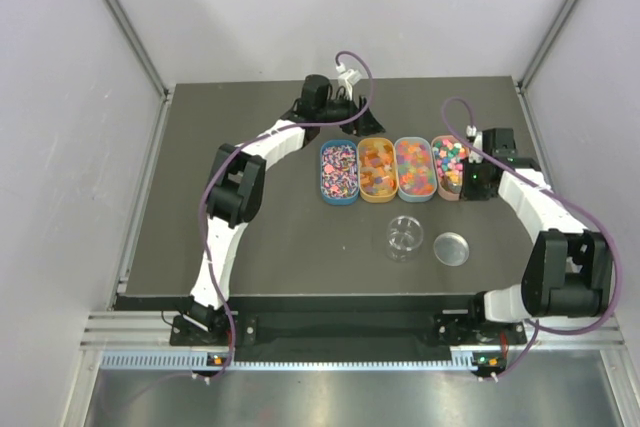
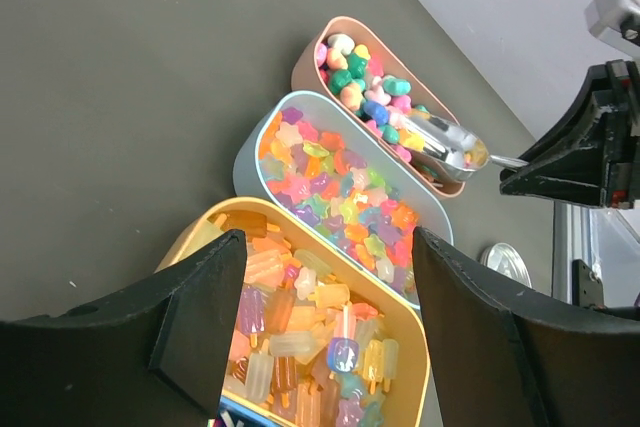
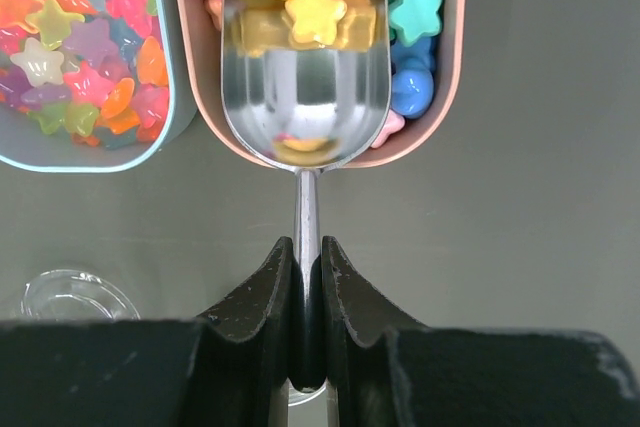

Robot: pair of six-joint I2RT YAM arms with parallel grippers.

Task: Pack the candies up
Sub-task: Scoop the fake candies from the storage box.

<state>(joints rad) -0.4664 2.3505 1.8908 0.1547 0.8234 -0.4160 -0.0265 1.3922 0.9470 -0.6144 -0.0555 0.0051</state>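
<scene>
The left gripper (image 2: 320, 322) hung over one end of the yellow tray (image 2: 424, 372), its fingers (image 2: 195, 327) spread wide with nothing between them.

The candies (image 1: 377, 169) lay in four oval trays set side by side in a row, each touching the next. From the left, the blue tray (image 1: 324, 173) held pink, black and white bits, the yellow tray orange and yellow gummies, the pale-blue tray (image 1: 415, 196) rainbow gummies, and the pink tray (image 3: 452, 97) pastel pieces.

The metal scoop (image 3: 305, 107) had its bowl in the pink tray, with a few yellow star candies resting in the mouth of the bowl. The right gripper (image 3: 306, 272) was closed tight on the scoop's thin handle, one finger on either side.

Nearer the arms, the clear jar (image 1: 404, 237) stood open and upright on the dark table (image 1: 230, 117). Its lid (image 1: 452, 248) lay flat just to its right, not touching it.
</scene>
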